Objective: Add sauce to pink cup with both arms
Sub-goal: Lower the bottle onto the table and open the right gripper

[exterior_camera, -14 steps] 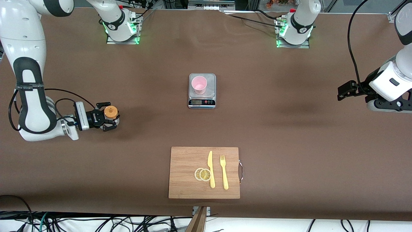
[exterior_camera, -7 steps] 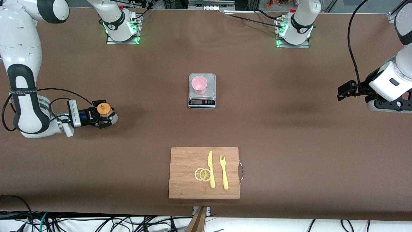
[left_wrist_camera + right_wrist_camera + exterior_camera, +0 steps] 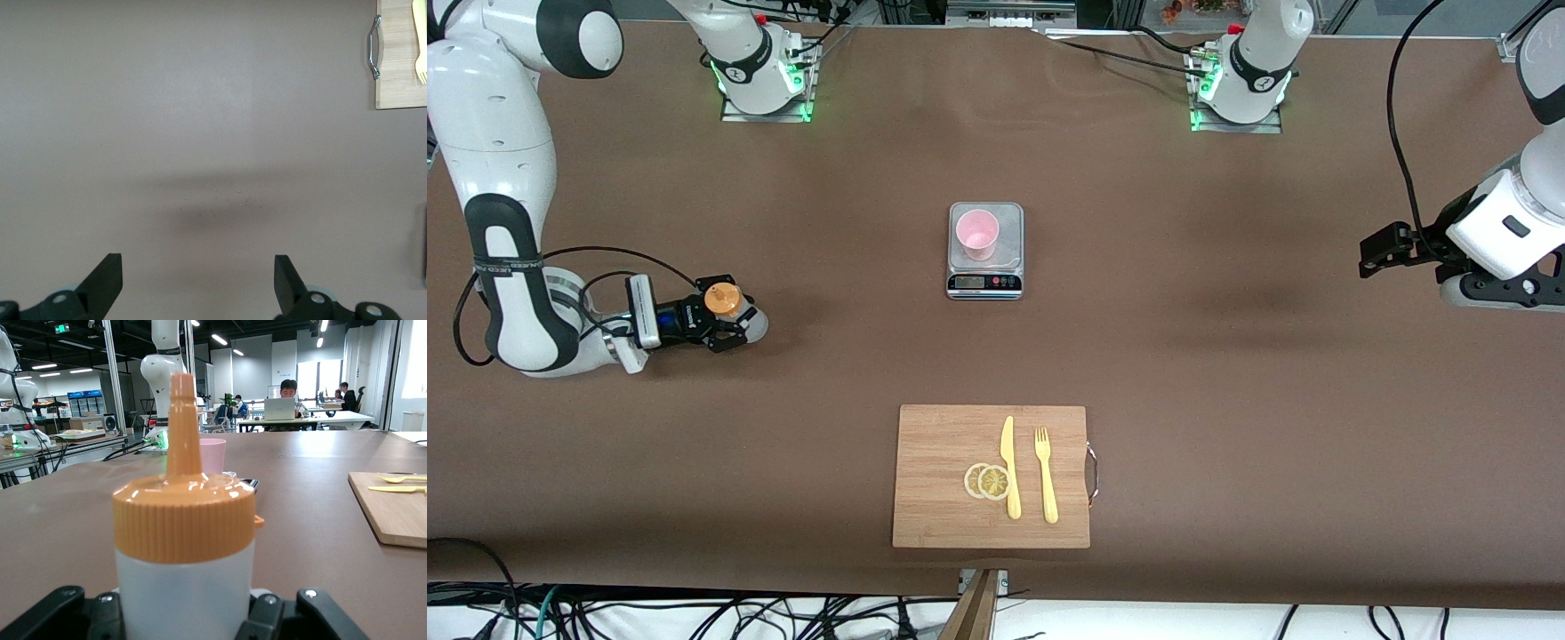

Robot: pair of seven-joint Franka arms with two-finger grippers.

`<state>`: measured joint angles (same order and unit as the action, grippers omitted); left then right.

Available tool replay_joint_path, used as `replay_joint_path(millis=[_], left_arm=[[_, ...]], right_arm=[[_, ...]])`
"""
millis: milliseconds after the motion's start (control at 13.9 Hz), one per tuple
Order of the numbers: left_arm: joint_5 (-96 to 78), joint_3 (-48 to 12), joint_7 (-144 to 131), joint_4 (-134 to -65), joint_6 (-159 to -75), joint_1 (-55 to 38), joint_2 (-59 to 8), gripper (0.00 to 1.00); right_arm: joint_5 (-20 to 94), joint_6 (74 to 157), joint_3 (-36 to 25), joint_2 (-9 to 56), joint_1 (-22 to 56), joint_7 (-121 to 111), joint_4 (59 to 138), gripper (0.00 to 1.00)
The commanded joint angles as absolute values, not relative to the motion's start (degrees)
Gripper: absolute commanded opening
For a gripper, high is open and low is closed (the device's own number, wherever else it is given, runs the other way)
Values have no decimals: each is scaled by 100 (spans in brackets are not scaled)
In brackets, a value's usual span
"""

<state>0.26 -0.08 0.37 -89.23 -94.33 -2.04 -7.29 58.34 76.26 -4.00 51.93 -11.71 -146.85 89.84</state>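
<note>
The sauce bottle (image 3: pixel 723 300), whitish with an orange nozzle cap, stands upright in my right gripper (image 3: pixel 727 324), low over the table near the right arm's end. The right wrist view shows the bottle (image 3: pixel 183 540) filling the space between the fingers, which are shut on its body. The pink cup (image 3: pixel 976 234) stands upright on a small silver scale (image 3: pixel 984 284) at mid-table, and also shows in the right wrist view (image 3: pixel 213 457) past the nozzle. My left gripper (image 3: pixel 1383 249) waits open and empty over bare table at the left arm's end; its jaws are wide apart (image 3: pixel 197 267).
A wooden cutting board (image 3: pixel 943 444) lies nearer the front camera than the scale, with a yellow knife (image 3: pixel 1009 467), a yellow fork (image 3: pixel 1046 476) and two lemon slices (image 3: pixel 987 481). The board's handle end (image 3: pixel 400 80) shows in the left wrist view.
My right gripper carried the sauce bottle lower and toward the right arm's end, then back a little toward the middle. The left arm has not moved.
</note>
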Motion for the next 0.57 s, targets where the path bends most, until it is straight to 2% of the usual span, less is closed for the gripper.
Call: replay_joint_path(millis=[0,430,502], left_arm=[[211,-9,123,-8736,-9334,-229,-817,100],[211,-9,123,-8728,-9334,-229,-817,100],[211,-9,123,-8736,-9334,-229,-817,100]], right_arm=[[6037,7506,-299,5220,-1283,-14870,9035,0],[6179,7479,-281,5309,-1275,-14985,9105,0],[6179,7479,-281,5317,-1274,-14951,9105,10]])
